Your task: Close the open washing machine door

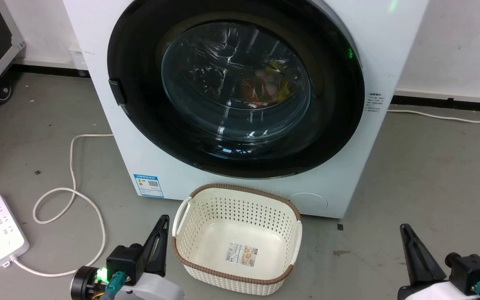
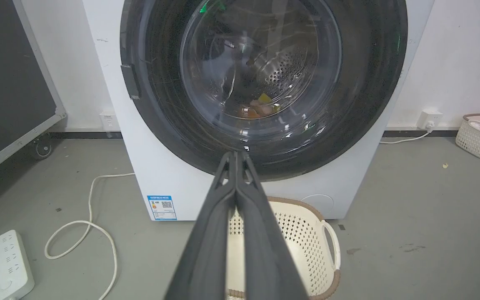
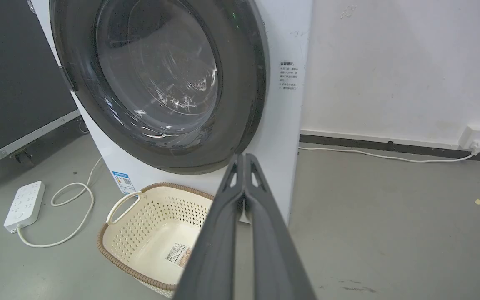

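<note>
While washing machine (image 1: 140,158) stands white against wall, washing machine door (image 1: 236,83) lies flat across its front, apparently shut, though latch seating cannot be confirmed from these angles. Cream basket (image 1: 240,196) sits on floor just below. Left gripper (image 1: 164,221) and right gripper (image 1: 404,229) hover low, well apart from door, fingers pressed together, holding nothing. Best finish: firm, square push on rim beside handle tab (image 1: 117,92).

Left gripper (image 2: 236,154), right gripper (image 3: 243,156): empty (jaws together).
</note>
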